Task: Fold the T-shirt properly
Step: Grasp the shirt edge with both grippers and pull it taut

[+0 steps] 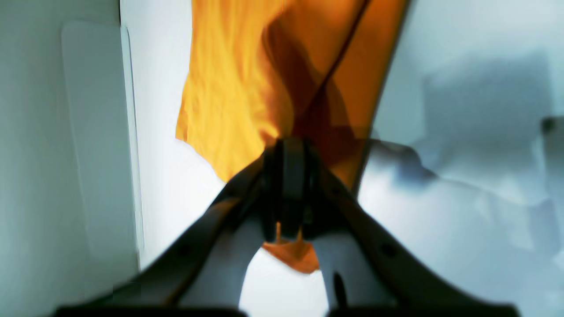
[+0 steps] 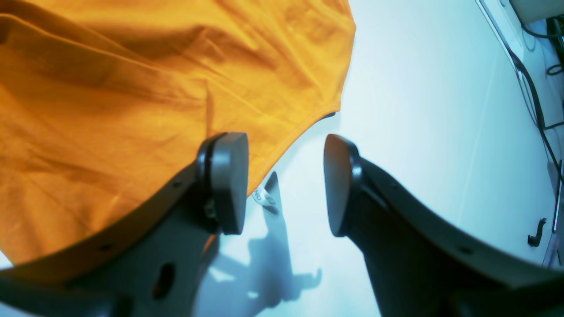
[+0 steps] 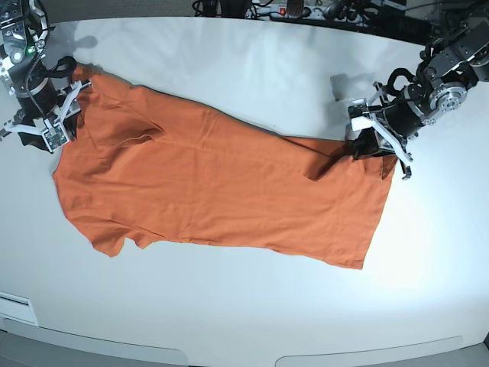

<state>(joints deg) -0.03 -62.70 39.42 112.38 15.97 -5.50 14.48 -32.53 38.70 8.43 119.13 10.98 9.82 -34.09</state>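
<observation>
T-shirt (image 3: 221, 183) spread flat across the middle of the white table (image 3: 252, 306), one sleeve toward the near left, hem toward the right edge. Left gripper (image 1: 288, 189) at the right edge, jaws pinched together on the hem, cloth poking out behind them. Right gripper (image 2: 286, 185) at the far-left corner by the shoulder, jaws apart, holding nothing. Cables (image 3: 306, 11) along the far edge.

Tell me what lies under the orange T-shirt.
The T-shirt lies spread on the white table, which shows all around it. The left gripper pinches its hem corner. Anything beneath the cloth is covered and cannot be seen.
</observation>
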